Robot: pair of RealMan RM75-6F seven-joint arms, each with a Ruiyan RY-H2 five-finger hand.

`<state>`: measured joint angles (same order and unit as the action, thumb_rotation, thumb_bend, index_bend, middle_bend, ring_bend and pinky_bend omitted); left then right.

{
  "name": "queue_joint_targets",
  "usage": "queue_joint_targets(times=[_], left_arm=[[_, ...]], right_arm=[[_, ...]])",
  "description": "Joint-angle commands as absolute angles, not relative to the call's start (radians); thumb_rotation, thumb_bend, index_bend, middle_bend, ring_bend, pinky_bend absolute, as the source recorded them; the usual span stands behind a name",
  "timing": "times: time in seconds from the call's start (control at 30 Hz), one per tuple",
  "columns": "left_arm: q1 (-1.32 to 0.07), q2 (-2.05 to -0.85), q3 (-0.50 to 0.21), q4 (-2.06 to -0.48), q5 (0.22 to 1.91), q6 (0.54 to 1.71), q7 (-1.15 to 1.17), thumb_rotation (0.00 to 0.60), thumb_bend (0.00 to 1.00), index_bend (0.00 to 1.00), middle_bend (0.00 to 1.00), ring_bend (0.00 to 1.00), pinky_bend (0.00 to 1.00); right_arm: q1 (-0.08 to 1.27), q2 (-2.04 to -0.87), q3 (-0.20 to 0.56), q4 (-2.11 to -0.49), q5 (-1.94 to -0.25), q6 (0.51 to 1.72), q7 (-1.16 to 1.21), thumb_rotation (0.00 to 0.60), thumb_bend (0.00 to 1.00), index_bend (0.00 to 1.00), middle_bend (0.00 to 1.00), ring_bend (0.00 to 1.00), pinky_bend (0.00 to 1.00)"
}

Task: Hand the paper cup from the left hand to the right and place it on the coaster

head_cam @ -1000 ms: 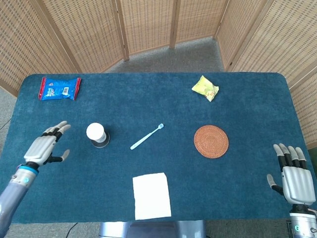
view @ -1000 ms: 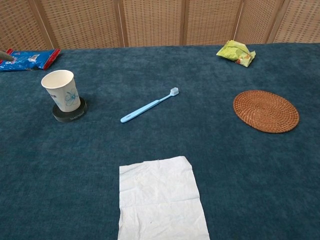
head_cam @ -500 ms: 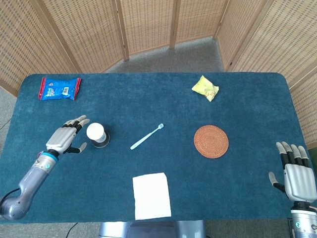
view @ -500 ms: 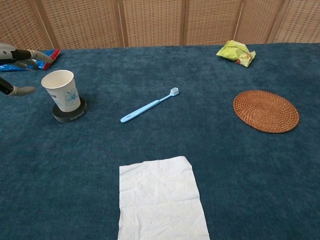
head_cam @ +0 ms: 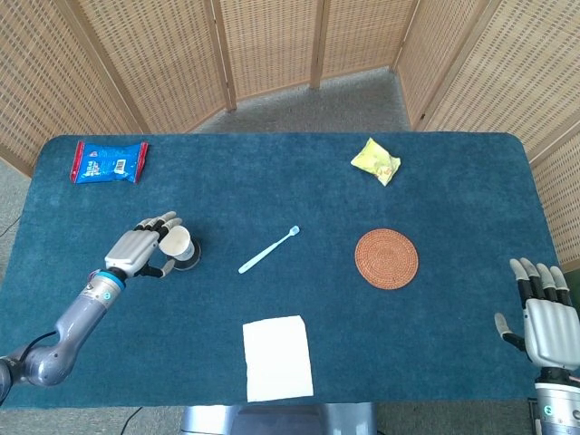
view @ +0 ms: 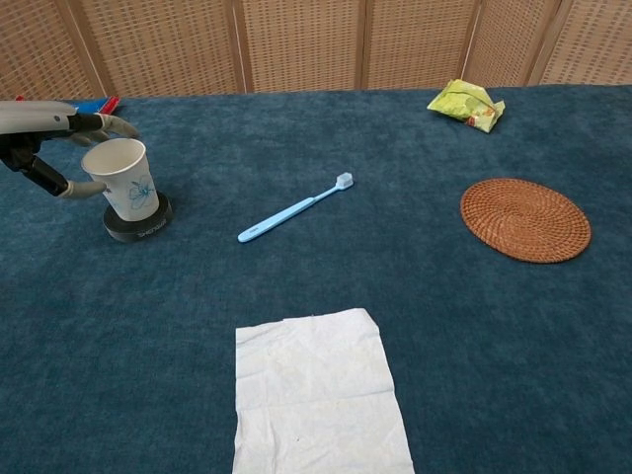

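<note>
1. Blue and crinkled, a snack packet (head_cam: 109,161) lies on the table (head_cam: 290,381) beyond the left hand, well apart from it.
2. Left hand (head_cam: 145,249) sits at the paper cup (view: 121,178), its fingers (view: 109,124) spread around the rim on the far side and the thumb at the near side; the chest view shows them at the wall of the cup, but I cannot tell if they press it.
3. The paper cup stands upright on a small black disc (view: 138,226), just to the right of the left hand's palm.
4. A light blue toothbrush (view: 294,208) lies slantwise to the right of that hand, between the cup and the coaster.
5. A white paper napkin (view: 318,395) lies flat at the near edge, nearer than the toothbrush.
6. The woven brown coaster (head_cam: 387,258) lies bare, to the left of the right hand and further out, apart from it.
7. A yellow-green packet (head_cam: 376,160) lies beyond the coaster, near the far edge.
8. Right hand (head_cam: 548,322) hovers at the near right corner, fingers straight and spread, holding nothing.
</note>
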<state>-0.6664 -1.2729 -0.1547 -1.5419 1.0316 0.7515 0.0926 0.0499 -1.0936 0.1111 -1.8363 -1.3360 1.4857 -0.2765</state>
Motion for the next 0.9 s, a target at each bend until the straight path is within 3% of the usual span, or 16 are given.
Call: queue_joint_targets(times=[0.03, 0.13, 0.33, 0.43, 0.6, 0.9], left_arm=[[-0.671, -1.299, -0.155, -1.517, 1.036, 0.767, 0.088, 0.538, 0.48, 0.0, 0.0, 0.0, 0.0], [-0.672, -1.328, -0.157, -1.491, 1.044, 0.791, 0.087, 0.539, 0.48, 0.0, 0.0, 0.0, 0.05], [-0.673, -1.38, -0.161, -1.447, 1.05, 0.835, 0.095, 0.541, 0.48, 0.13, 0.02, 0.0, 0.28], [-0.671, -1.399, -0.165, -1.434, 1.052, 0.85, 0.089, 0.552, 0.48, 0.18, 0.08, 0.07, 0.35], [-0.666, -1.422, -0.165, -1.413, 1.067, 0.878, 0.087, 0.568, 0.47, 0.24, 0.17, 0.17, 0.4], [-0.658, -1.38, -0.185, -1.483, 1.12, 0.907, 0.034, 0.568, 0.48, 0.24, 0.17, 0.17, 0.41]], right_arm=[[0.05, -1.092, 0.11, -1.836, -1.335, 1.484, -0.275, 0.6, 0.37, 0.0, 0.0, 0.0, 0.0], [0.049, -1.093, 0.108, -1.835, -1.333, 1.483, -0.273, 0.6, 0.37, 0.0, 0.0, 0.0, 0.0], [0.051, -1.093, 0.107, -1.836, -1.336, 1.484, -0.273, 0.6, 0.37, 0.0, 0.0, 0.0, 0.0], [0.052, -1.092, 0.107, -1.838, -1.337, 1.484, -0.274, 0.6, 0.37, 0.0, 0.0, 0.0, 0.0], [0.051, -1.09, 0.105, -1.842, -1.337, 1.486, -0.273, 0.6, 0.37, 0.0, 0.0, 0.0, 0.0], [0.05, -1.089, 0.103, -1.842, -1.336, 1.487, -0.268, 0.6, 0.37, 0.0, 0.0, 0.0, 0.0]])
